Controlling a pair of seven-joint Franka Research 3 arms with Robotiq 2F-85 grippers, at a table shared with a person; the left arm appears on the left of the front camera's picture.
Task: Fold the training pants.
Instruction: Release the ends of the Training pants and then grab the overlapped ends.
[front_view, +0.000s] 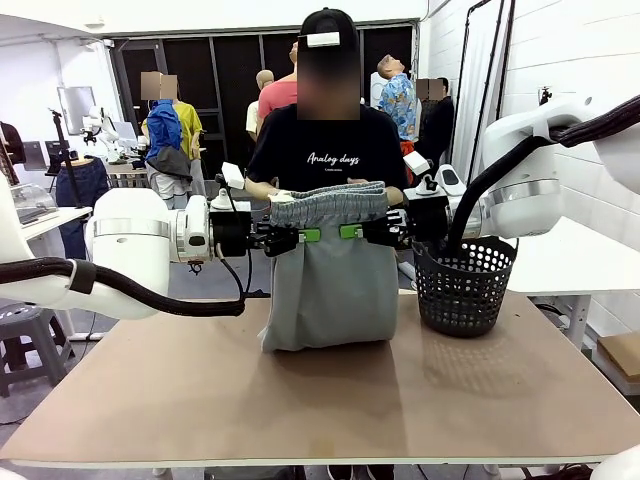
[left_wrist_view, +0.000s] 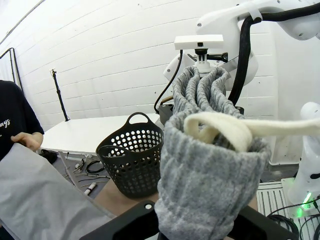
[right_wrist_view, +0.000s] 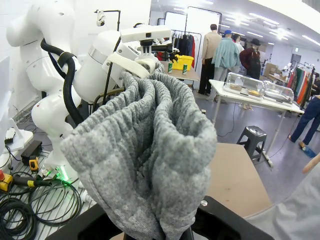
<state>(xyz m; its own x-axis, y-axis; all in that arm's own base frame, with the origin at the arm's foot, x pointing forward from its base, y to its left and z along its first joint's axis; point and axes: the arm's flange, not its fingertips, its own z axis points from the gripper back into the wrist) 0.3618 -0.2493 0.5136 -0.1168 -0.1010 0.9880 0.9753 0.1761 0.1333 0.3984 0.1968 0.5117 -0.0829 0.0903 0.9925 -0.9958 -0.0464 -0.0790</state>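
The light grey training pants (front_view: 330, 280) hang in mid-air over the table, their lower fold resting on the tabletop. My left gripper (front_view: 300, 237) is shut on the left end of the gathered waistband (front_view: 328, 205), and my right gripper (front_view: 355, 232) is shut on its right end. In the left wrist view the bunched waistband (left_wrist_view: 207, 165) with its cream drawstring (left_wrist_view: 220, 127) rises between my fingers. The right wrist view looks along the same ribbed waistband (right_wrist_view: 150, 155). The person's hands (front_view: 262, 190) hold the far end of the pants, behind the waistband.
A black mesh basket (front_view: 464, 285) stands on the table just right of the pants, also in the left wrist view (left_wrist_view: 131, 157). The brown tabletop (front_view: 300, 400) spreads out in front. The person stands at the far edge.
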